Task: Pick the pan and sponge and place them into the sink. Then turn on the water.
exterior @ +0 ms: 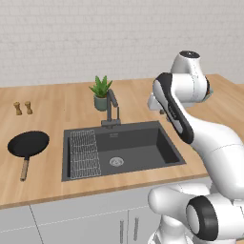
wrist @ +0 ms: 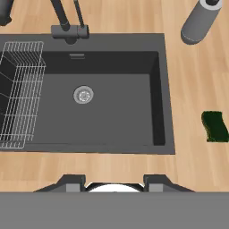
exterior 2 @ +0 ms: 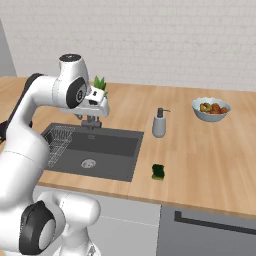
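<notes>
pan point(exterior: 28, 144): on counter point(exterior: 52, 114) left of sink point(exterior: 138, 145); sponge point(exterior 2: 158, 171): on counter right of sink; gripper point(wrist: 114, 182): high over sink's front edge, empty; jaws: apart

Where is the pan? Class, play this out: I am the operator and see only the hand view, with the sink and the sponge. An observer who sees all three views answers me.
Observer: The pan lies on the counter to the left of the sink, apart from it.
Operator: Which way does its handle point?
Observer: Its wooden handle points toward the counter's front edge.
Operator: What lies further right, beyond the sponge?
Observer: A white bowl of fruit stands toward the back of the counter, well clear of the sponge.
</notes>
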